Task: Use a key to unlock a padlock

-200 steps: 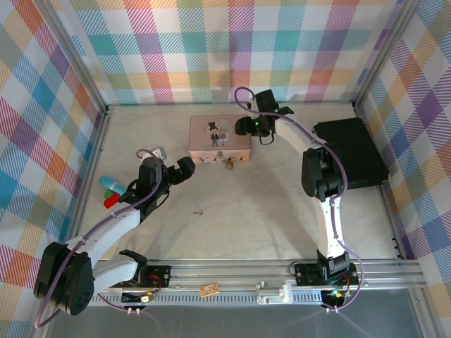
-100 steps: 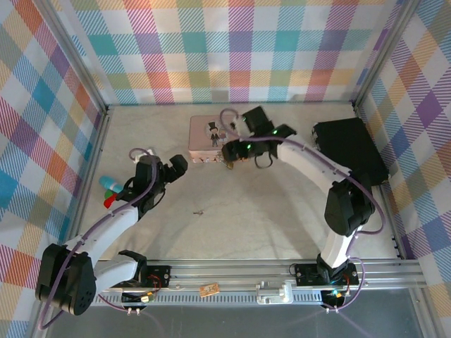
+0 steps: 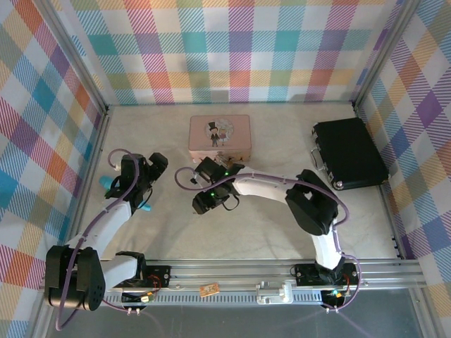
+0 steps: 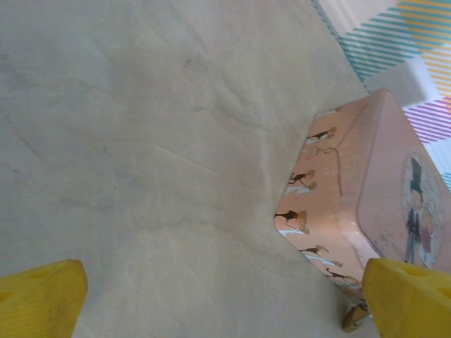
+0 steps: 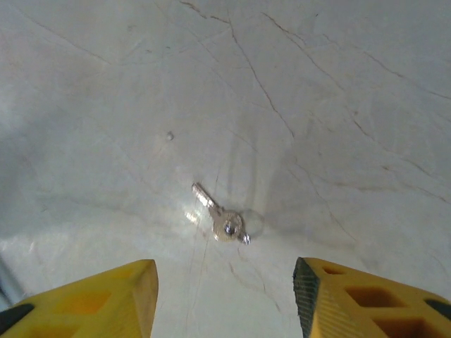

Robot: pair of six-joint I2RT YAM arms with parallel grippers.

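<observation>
The small grey metal key (image 5: 222,220) lies flat on the pale table, just ahead of and between the yellow fingers of my right gripper (image 5: 225,303). That gripper stands open with nothing in it. From above, my right gripper (image 3: 204,203) hangs low over the key's spot in front of the pink tin (image 3: 219,134). The brass padlock (image 4: 354,320) peeks out at the tin's (image 4: 366,204) near corner, partly behind a yellow finger (image 4: 412,299). My left gripper (image 3: 151,169) is wide open, left of the tin, holding nothing.
A black case (image 3: 350,153) lies at the right side. A teal marker (image 3: 106,182) lies by the left wall under my left arm. Plaid walls close in three sides, and a metal rail (image 3: 268,271) runs along the front.
My right arm swung from the tin's back right corner down and left to above the key, its jaws narrowing somewhat. My left gripper drew back to the left.
</observation>
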